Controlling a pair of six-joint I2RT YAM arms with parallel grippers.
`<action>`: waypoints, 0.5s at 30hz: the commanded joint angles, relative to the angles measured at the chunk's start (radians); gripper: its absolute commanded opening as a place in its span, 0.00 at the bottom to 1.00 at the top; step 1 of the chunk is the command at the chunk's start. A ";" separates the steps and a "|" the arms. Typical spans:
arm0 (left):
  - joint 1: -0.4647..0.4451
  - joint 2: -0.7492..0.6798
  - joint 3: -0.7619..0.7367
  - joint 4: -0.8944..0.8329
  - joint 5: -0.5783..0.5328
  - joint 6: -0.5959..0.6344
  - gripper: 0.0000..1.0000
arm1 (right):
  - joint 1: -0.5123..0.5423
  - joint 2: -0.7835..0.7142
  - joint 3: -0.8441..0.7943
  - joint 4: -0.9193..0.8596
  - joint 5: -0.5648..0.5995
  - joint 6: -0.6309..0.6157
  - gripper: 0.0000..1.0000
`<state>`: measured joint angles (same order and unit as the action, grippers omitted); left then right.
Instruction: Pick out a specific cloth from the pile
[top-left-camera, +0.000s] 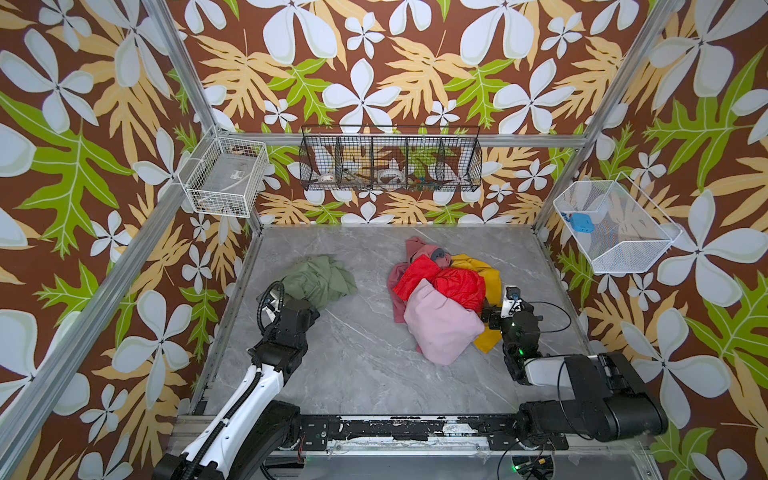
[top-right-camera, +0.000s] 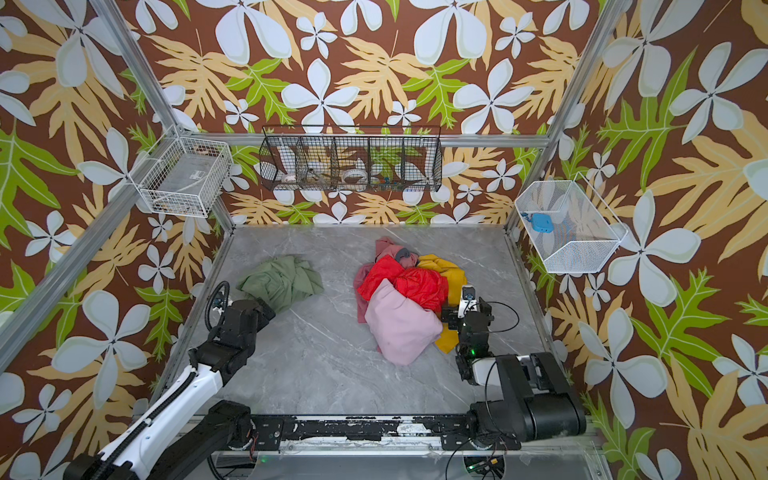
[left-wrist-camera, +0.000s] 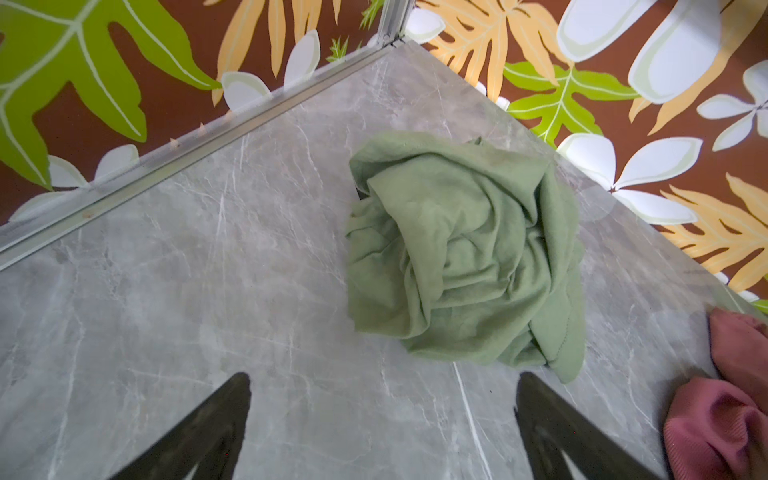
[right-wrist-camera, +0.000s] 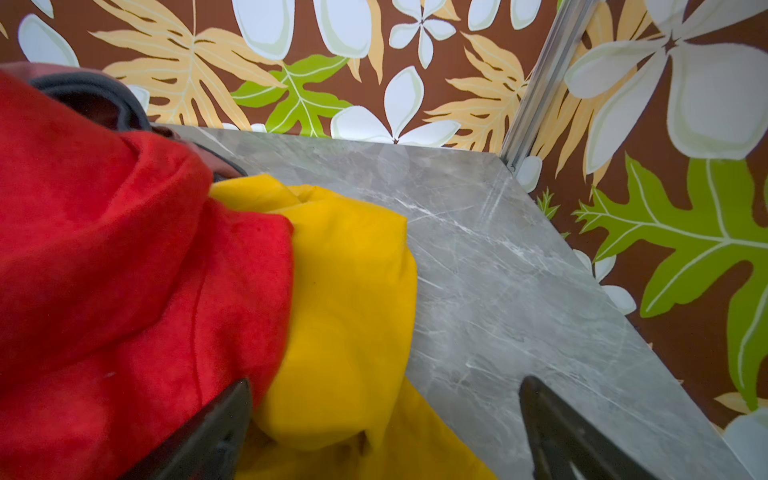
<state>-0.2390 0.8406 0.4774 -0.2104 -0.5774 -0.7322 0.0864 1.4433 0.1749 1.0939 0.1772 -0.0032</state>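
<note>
The sage-green cloth (left-wrist-camera: 461, 253) lies bunched on the bench (left-wrist-camera: 187, 299) just ahead of the left gripper (left-wrist-camera: 384, 378), the nearer one, jaws spread wide and empty, well apart from the pile (top-left-camera: 440, 299) beside the likewise spread, empty right gripper (right-wrist-camera: 386, 380).

bare tabletop (top-left-camera: 357, 332) between cloth (top-left-camera: 322, 280) and pile (top-left-camera: 440, 299)

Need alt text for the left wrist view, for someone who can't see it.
A crumpled sage-green cloth lies on the grey marble table just beyond the open, empty left gripper. A dusty rose cloth peeks in at one edge.
</note>
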 joint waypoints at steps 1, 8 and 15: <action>0.000 -0.017 -0.010 0.051 -0.050 0.066 1.00 | -0.018 0.008 0.038 0.038 -0.009 0.026 1.00; 0.000 -0.027 -0.128 0.330 -0.143 0.310 1.00 | -0.056 0.021 0.057 0.021 -0.060 0.052 1.00; 0.000 0.004 -0.371 0.970 -0.085 0.657 1.00 | -0.056 0.020 0.058 0.018 -0.060 0.052 1.00</action>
<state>-0.2390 0.8299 0.1703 0.3779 -0.6933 -0.2596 0.0288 1.4635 0.2298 1.1038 0.1268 0.0441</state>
